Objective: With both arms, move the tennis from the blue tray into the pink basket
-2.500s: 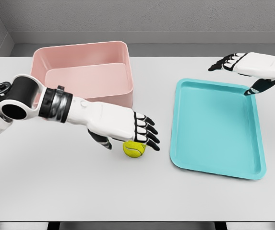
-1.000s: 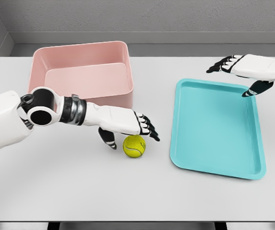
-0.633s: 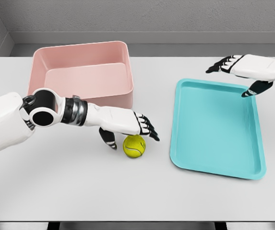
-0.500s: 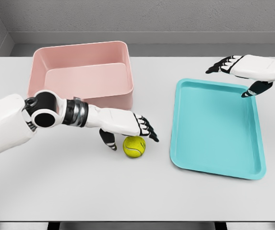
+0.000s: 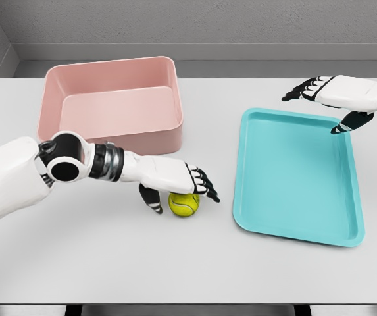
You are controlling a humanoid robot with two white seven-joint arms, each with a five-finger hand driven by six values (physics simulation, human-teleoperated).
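Right now the left hand [image 5: 175, 179] sits just over the ball [image 5: 184, 203] on the table [image 5: 109, 263], fingers [image 5: 204, 186] spread wide and holding nothing, thumb beside it.

White table [image 5: 109, 263] bears basket [image 5: 112, 72], ball [image 5: 184, 205], tray [image 5: 297, 178].

Yellow-green tennis ball [image 5: 184, 205] on table [image 5: 109, 263], between pink basket [image 5: 109, 105] and blue tray [image 5: 297, 174].

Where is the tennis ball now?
In the head view, the tennis ball lies on the table, between pink basket and blue tray, under the left hand.
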